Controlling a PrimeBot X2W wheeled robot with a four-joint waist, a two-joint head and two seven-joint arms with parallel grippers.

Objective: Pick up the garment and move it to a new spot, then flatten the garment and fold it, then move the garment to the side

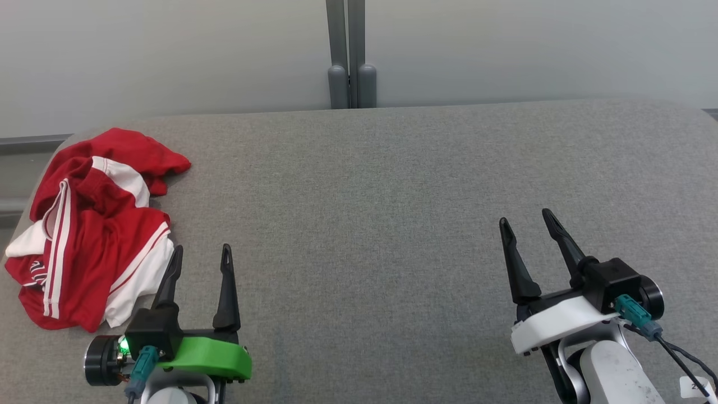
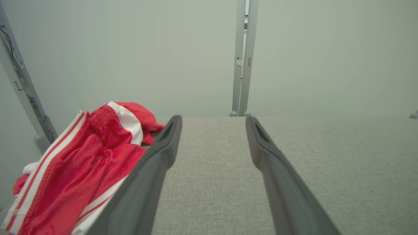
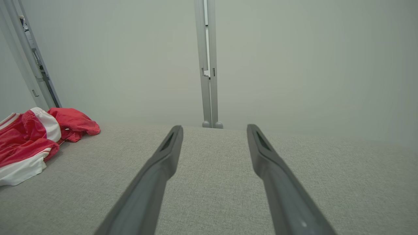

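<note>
Though just beside the bunched-up red garment [image 1: 92, 224] on the tabletop [image 1: 392, 196], holds nothing in left end effector [image 1: 202, 247], spread wide like right end effector [image 1: 524, 216].

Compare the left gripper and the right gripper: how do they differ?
The left gripper has a green base; the right gripper has a white one. The left gripper sits close beside the crumpled red-and-white garment; the right gripper is far from it. Both are open and empty.
</note>
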